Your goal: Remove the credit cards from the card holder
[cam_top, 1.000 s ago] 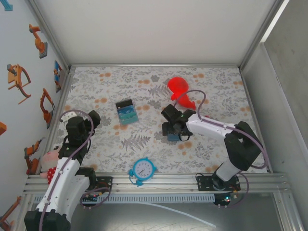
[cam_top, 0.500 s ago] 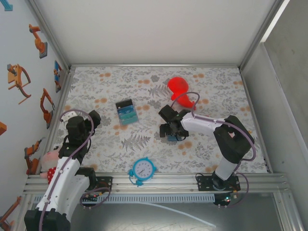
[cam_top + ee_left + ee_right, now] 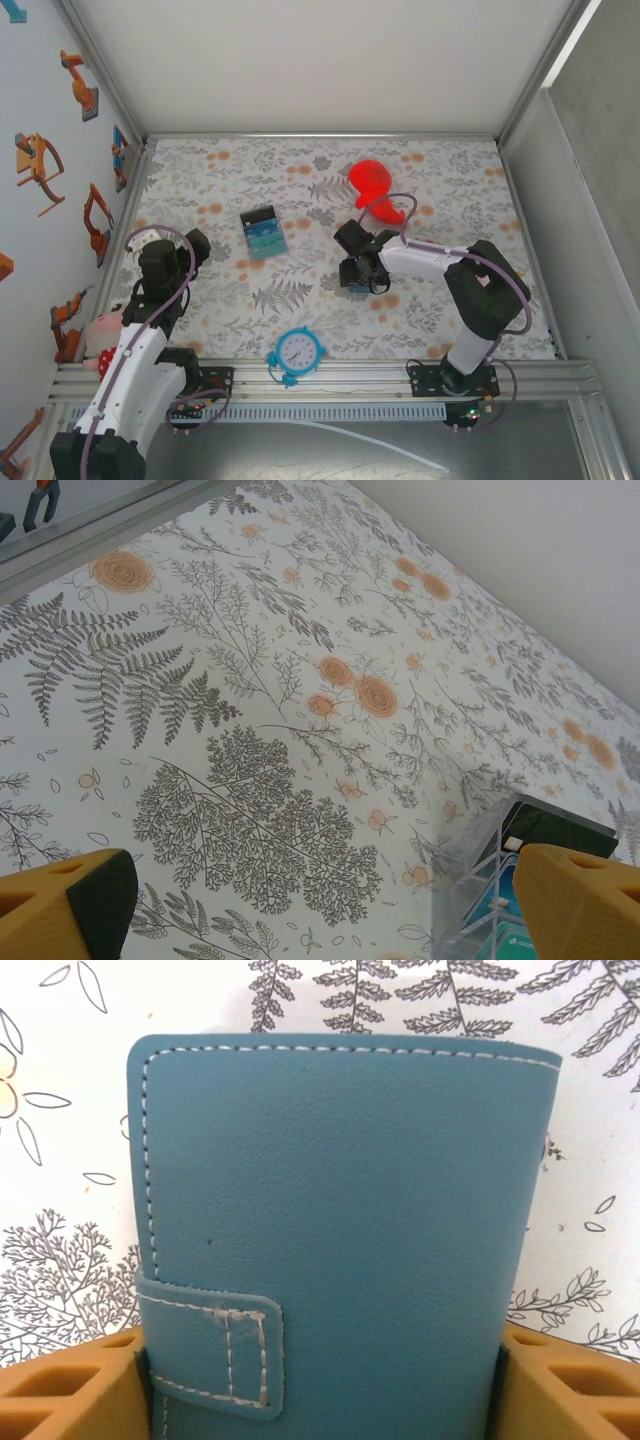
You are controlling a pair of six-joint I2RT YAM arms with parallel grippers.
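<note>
Counter (image 3: 440,170): floral cloth, spread wide under both arms.
Right arm (image 3: 470,290): elbow bent, forearm reaching left to mid-counter, wrist pitched down.
Left arm (image 3: 140,340): folded upright at the left edge.
Left gripper (image 3: 330,920): fingers spread wide above the cloth.
Right gripper (image 3: 320,1390): pinching the card holder (image 3: 335,1190) by its sides.
Card holder: closed, tab over its front, mid-counter.
</note>
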